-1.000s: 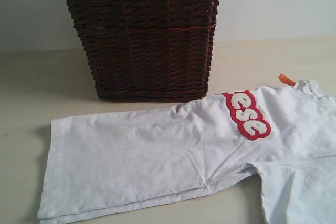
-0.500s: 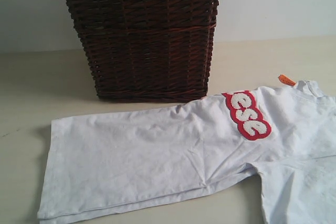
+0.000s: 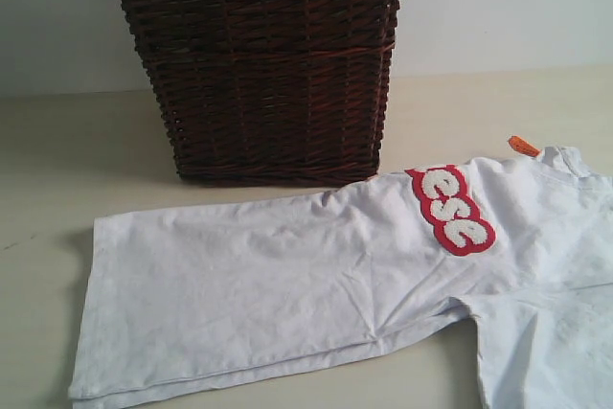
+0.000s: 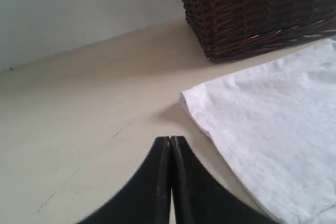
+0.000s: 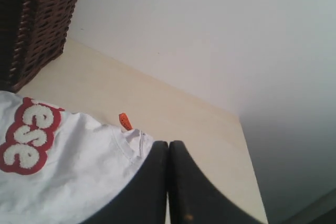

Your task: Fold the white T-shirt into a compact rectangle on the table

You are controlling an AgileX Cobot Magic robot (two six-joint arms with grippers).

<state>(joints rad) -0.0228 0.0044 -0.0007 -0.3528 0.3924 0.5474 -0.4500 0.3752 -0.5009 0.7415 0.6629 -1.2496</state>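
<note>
Exterior view: the white T-shirt (image 3: 316,275) lies flat on the desk (image 3: 57,170), just in front of the dark wicker basket (image 3: 259,64). Its hem is toward the left and its collar toward the right, where the orange neck tag (image 3: 523,146) sticks out. Held against the pictures from the last second, nothing has shifted. The cloth, the creases and the tag all sit exactly as they did, and no arm enters this view.

Only "ese" of the red-edged lettering (image 3: 452,210) shows, and a doubled edge runs along the near side. The shirt therefore looks to have one lengthwise fold in it already. A sleeve (image 3: 546,352) spreads out at the lower right.

In the left wrist view the left fingers (image 4: 161,161) are pressed together and empty, hovering over bare desk near the hem corner without touching it. In the right wrist view the right fingers (image 5: 157,166) are likewise pressed together and hold nothing, close by the collar.

This stillness is only the cloth's; both arms have come down toward the table. The shirt is far from a compact rectangle, and neither pair of fingers has spread to take hold of the cloth.
</note>
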